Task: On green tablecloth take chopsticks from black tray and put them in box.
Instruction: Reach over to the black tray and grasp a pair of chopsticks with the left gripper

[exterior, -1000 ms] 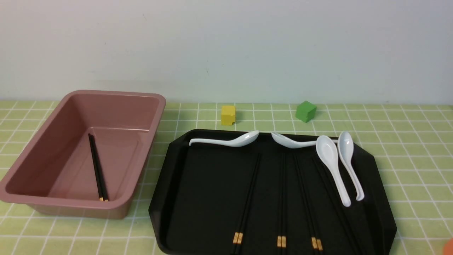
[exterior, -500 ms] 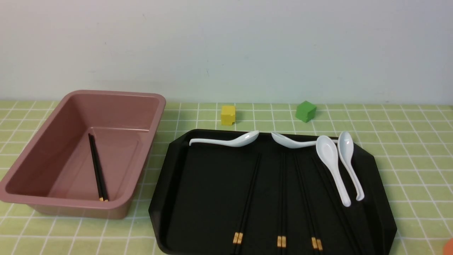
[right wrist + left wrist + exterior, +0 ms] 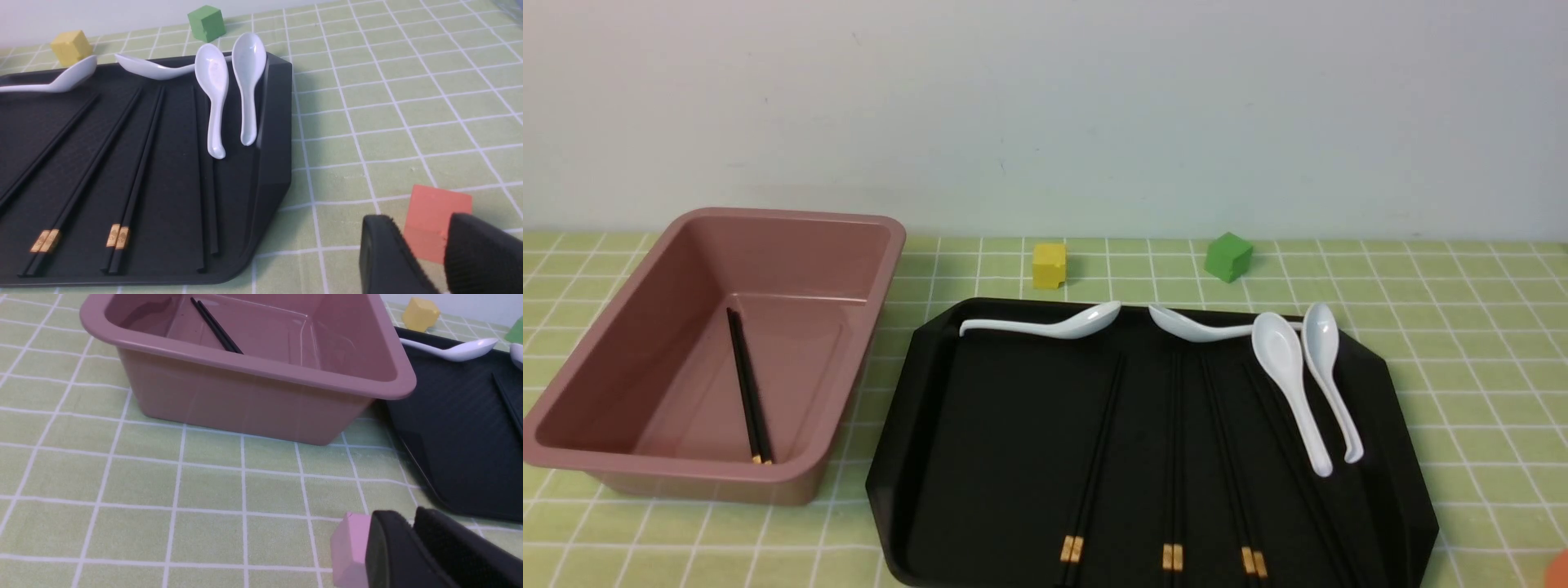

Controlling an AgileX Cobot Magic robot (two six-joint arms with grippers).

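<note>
The black tray [image 3: 996, 425] lies on the green tablecloth [image 3: 1462, 343] with several pairs of black chopsticks [image 3: 1174, 457] lengthwise in it, gold bands at the near end. The pink-brown box [image 3: 792, 216] stands to its left and holds one pair of chopsticks [image 3: 747, 392]. Neither gripper shows in the front view. My left gripper [image 3: 410, 520] is nearly shut and empty, low over the cloth in front of the box [image 3: 245, 400]. My right gripper [image 3: 421, 228] is open and empty, over the cloth beside the tray's rim [image 3: 273, 134], apart from the chopsticks [image 3: 130, 179].
Four white spoons [image 3: 1290, 384] lie along the tray's far and right side. A yellow cube [image 3: 1049, 265] and a green cube [image 3: 1228, 256] sit behind the tray. A pink cube [image 3: 349, 549] is beside the left fingers; an orange-red cube [image 3: 437, 216] lies behind the right fingers.
</note>
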